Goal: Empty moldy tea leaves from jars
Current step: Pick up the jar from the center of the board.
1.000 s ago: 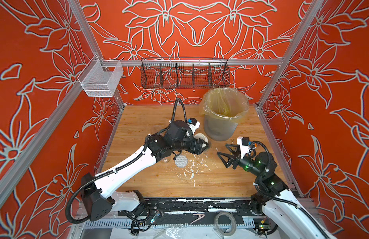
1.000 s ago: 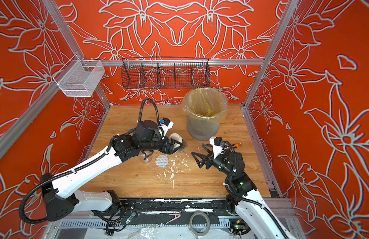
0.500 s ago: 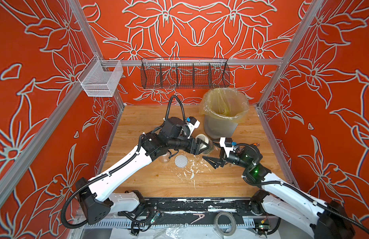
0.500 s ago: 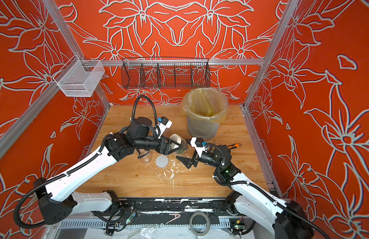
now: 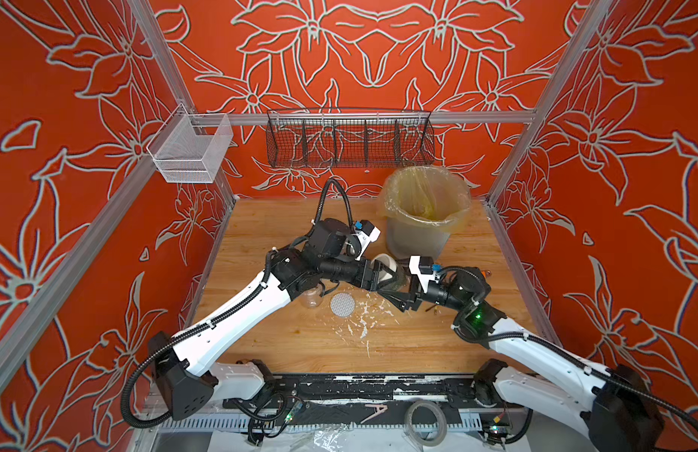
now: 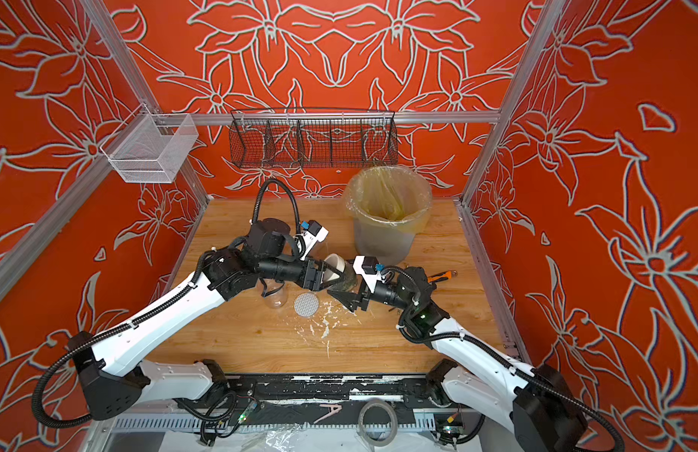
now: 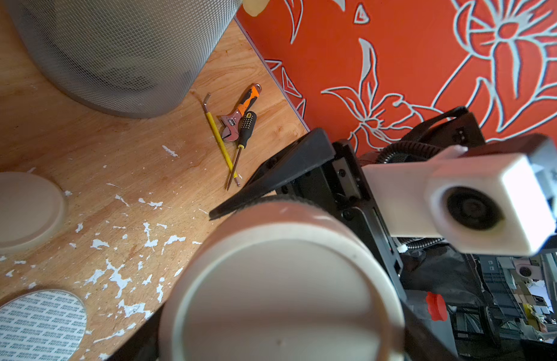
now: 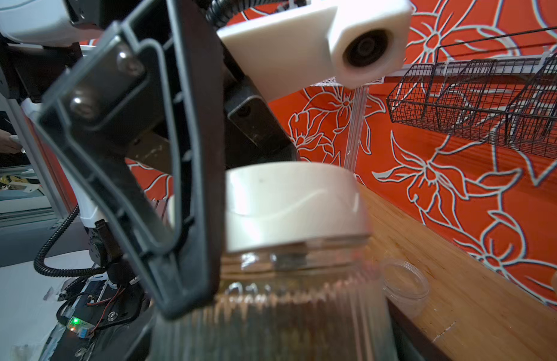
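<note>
- The left gripper (image 5: 382, 274) is clamping the cream lid (image 7: 280, 297) of a ribbed clear jar (image 8: 271, 315), holding it tilted near the foot of the lined bin (image 5: 418, 238).
- The right gripper (image 5: 398, 299) is straddling the jar's body. One finger (image 7: 271, 178) is lying along its side, but whether it is pressing I cannot tell.
- Dark tea leaves (image 6: 346, 280) are showing through the wall. The jar is probably handling light, stiff and slick, so gripping the ribbed body low, clear of the lid, is looking wisest.

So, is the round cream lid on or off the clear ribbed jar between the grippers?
On: the round cream lid, gripped by the left gripper, covers the mouth of the clear ribbed jar.
</note>
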Controlling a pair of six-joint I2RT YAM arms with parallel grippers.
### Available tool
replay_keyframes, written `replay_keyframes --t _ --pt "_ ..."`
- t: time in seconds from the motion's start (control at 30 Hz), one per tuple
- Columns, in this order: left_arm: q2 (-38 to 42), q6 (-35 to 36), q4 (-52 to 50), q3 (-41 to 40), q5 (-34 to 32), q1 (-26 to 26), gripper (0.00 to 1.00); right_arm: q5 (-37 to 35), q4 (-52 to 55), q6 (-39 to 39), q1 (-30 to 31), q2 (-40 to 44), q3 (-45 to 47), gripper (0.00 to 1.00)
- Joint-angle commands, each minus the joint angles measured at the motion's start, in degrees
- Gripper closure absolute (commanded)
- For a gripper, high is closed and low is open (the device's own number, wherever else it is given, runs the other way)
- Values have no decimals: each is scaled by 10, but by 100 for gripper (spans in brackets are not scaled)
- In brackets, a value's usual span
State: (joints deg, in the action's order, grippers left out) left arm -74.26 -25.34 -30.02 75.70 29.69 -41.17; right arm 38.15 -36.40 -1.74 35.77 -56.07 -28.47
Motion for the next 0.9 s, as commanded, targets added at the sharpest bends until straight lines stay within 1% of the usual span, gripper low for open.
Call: replay_keyframes --t 0.0,0.03,0.1,0.17,0.23,0.27,0.33,0.4,0.43,0.53,0.7,0.8,0.87 --pt "-12 -50 24 21 7 0 75 -45 31 58 13 6 -28 48" --pt "-16 -71 24 23 -1 1 73 -69 43 83 18 8 -31 51" --pt "-24 -108 22 27 -4 3 67 -118 58 130 29 9 -32 54" --pt "-31 -137 22 30 -5 4 57 -163 55 168 36 8 -29 56" --pt "-29 -143 27 30 -6 4 42 -180 41 182 36 6 -25 56" --pt "-26 -139 29 30 -10 4 33 -178 39 184 36 6 -25 56" --pt "-16 -123 26 29 -31 4 13 -156 37 177 36 5 -28 57" --pt "-5 -105 21 29 -53 5 1 -136 21 158 36 4 -24 57" --pt "1 -95 19 29 -65 5 2 -131 11 148 36 3 -20 57" --pt "16 -60 11 35 -89 6 2 -132 -10 125 36 7 -11 59" --pt "34 17 -18 64 -115 8 2 -140 -6 115 36 20 -4 60" --pt "45 104 -42 78 -126 11 2 -143 -3 109 36 31 -1 60" --pt "51 166 -53 80 -112 14 2 -140 2 109 36 37 1 61"
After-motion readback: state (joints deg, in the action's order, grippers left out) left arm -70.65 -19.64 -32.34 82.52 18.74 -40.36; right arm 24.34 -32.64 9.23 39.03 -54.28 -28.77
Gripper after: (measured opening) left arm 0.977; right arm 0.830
